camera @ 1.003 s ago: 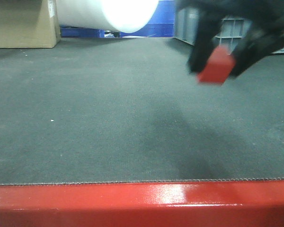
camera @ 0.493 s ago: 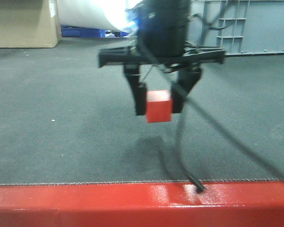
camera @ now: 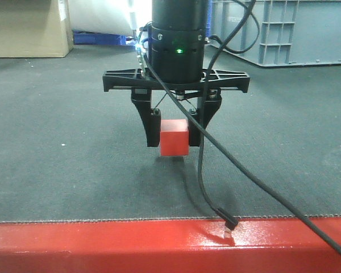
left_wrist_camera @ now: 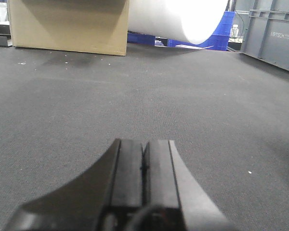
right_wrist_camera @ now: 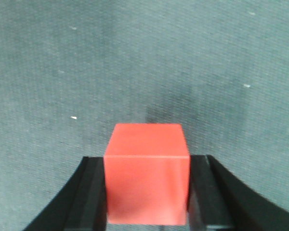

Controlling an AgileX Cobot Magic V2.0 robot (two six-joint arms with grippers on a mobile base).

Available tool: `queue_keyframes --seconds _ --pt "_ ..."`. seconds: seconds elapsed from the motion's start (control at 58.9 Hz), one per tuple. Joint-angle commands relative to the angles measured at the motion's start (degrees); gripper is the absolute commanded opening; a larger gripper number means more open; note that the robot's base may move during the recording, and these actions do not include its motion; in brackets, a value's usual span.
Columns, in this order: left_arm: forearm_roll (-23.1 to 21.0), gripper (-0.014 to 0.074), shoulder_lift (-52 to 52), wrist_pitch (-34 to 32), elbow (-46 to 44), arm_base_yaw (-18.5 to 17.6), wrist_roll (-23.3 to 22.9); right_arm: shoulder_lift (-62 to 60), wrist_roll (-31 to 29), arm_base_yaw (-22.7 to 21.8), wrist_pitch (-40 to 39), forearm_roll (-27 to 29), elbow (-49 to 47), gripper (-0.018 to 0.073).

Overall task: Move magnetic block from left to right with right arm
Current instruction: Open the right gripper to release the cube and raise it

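Faint embossed lettering, seemingly "LOTECH", on grey plastic crate point(left_wrist_camera: 274, 36), first letters unclear

Bright red, unmarked magnetic block point(camera: 174, 138); black gripper point(camera: 176, 132); dark grey, finely ribbed surface point(camera: 62, 114) with glossy red front edge point(camera: 102, 247).

Under me spreads a dark grey mat point(camera: 74, 170) with a red edge point(camera: 102, 244) at 6 o'clock. At 10 o'clock I see a cardboard box point(camera: 25, 28), beside it a white roll point(left_wrist_camera: 178, 19). Grey crates point(camera: 290, 31) stand at 2 o'clock.
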Motion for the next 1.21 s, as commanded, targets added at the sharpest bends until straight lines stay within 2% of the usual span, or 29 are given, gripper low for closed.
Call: queue_keyframes --seconds 0.0,0.289,0.374,0.442,0.493,0.816,1.104,1.189 --pt "0.0 -0.0116 -0.3 -5.1 0.5 -0.3 -0.2 -3.3 0.1 0.0 -1.3 -0.1 -2.0 0.0307" --pt "0.0 -0.0116 -0.3 -5.1 0.5 -0.3 -0.2 -3.3 0.1 0.0 -1.4 0.0 -2.0 0.0335" --pt "0.0 -0.0116 -0.3 -5.1 0.5 -0.3 -0.2 -3.3 0.1 0.0 -1.2 0.0 -2.0 0.0444" --pt "0.0 -0.0116 -0.3 -5.1 0.5 -0.3 -0.2 -3.3 0.4 0.0 -1.0 -0.3 -2.0 0.0582" --pt "0.0 -0.0116 -0.3 -5.1 0.5 -0.3 -0.2 -3.3 0.6 0.0 -1.0 -0.5 -2.0 0.0648" --pt "0.0 -0.0116 -0.3 -5.1 0.5 -0.3 -0.2 -3.7 0.6 0.0 -1.3 -0.7 -2.0 0.0632" --pt "0.0 -0.0116 -0.3 -5.1 0.5 -0.3 -0.2 -10.8 0.1 0.0 -2.3 -3.0 -1.5 0.0630" --pt "0.0 -0.0116 -0.3 -5.1 0.5 -0.3 -0.2 -13.5 -1.7 0.0 -3.4 -3.0 -0.2 0.0584"
